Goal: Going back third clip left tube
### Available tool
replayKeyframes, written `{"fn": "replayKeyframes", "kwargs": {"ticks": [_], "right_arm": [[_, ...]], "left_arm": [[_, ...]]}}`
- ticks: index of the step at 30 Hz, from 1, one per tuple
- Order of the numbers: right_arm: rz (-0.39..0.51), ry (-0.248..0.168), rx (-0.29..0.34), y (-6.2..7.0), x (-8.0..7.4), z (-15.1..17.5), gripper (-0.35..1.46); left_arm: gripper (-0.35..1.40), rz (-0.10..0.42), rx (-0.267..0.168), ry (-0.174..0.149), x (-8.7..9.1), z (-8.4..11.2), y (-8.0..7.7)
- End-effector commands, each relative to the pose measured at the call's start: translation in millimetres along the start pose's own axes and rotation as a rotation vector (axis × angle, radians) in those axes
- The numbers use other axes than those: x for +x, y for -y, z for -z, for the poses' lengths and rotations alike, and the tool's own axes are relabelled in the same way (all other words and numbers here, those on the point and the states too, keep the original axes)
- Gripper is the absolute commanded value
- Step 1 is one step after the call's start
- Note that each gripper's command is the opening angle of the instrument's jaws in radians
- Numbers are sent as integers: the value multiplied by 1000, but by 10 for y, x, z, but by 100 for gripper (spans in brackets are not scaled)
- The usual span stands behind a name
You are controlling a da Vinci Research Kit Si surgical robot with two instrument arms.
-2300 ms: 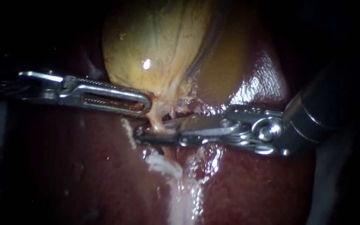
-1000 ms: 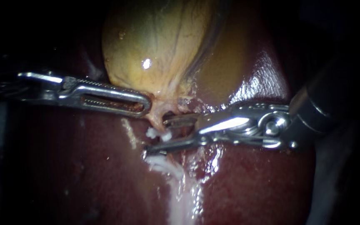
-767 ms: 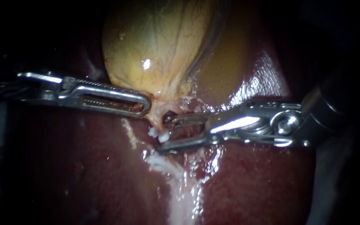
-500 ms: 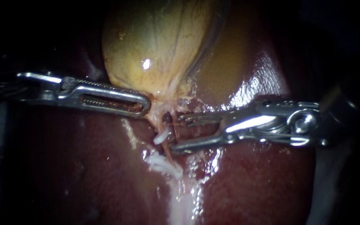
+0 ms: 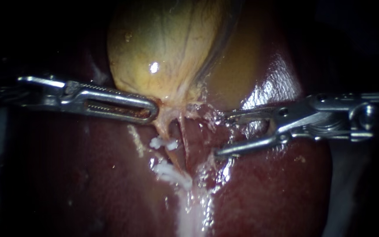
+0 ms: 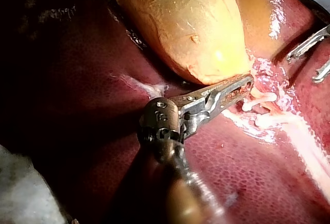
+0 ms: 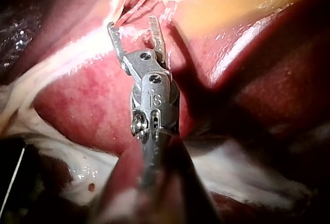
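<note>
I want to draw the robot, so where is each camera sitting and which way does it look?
Endoscope view: close to the tissue, facing the gallbladder and liver; the left instrument enters from the left, the right instrument, jaws open, from the right.
Left wrist view: on the left arm, looking along its own shaft toward the gallbladder; the right instrument shows beyond.
Right wrist view: on the right arm, looking along its shaft at its open jaws.
Shared: endoscope and left wrist views both show both instruments.
</note>
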Motion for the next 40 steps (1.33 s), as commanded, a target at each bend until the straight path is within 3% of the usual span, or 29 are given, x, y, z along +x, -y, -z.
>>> {"fn": "replayKeyframes", "kwargs": {"ticks": [1, 11, 25, 40], "right_arm": [[9, 0, 1, 1, 0, 2, 49], [60, 2, 9, 1, -1, 20, 49], [66, 3, 12, 4, 0, 24, 49], [66, 2, 9, 4, 0, 24, 49]], "left_arm": [[-35, 0, 0, 0, 0, -1, 0], [-35, 0, 5, -4, 0, -10, 0], [-35, -7, 0, -1, -4, -57, 14], [-35, -8, 0, -1, -4, -60, 18]]}}
